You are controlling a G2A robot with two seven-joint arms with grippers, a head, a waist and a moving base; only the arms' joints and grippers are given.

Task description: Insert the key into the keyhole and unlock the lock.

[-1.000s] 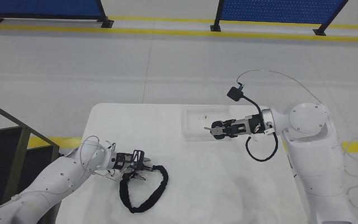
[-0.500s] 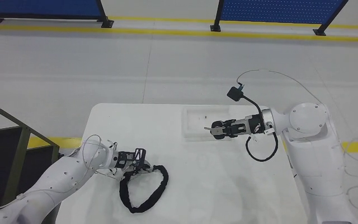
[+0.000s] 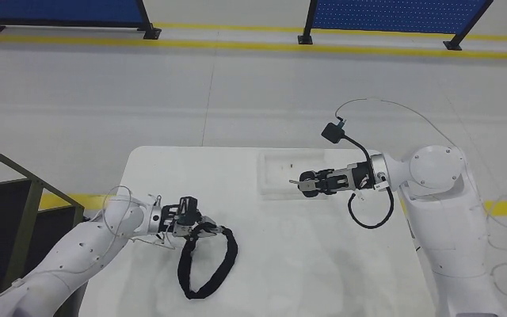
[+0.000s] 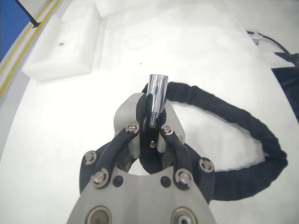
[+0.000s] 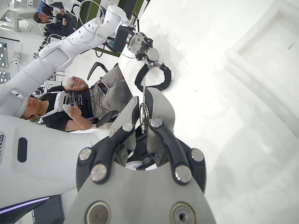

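Top view: a white table (image 3: 317, 261) carries a foam tray (image 3: 273, 170) at its far side. The black cable lock (image 3: 214, 269) trails near the front, and the left gripper (image 3: 192, 227) is clamped on its chrome cylinder (image 4: 157, 92). The right gripper (image 3: 305, 184), over the tray, pinches the key (image 5: 144, 94).

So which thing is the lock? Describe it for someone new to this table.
On the white table, look at the side by the left gripper. Its fingers are shut on the lock: a black fabric-covered loop trailing onto the table, ending in a shiny chrome cylinder. Nothing else on the table is black and looped; the foam tray is white and blocky.
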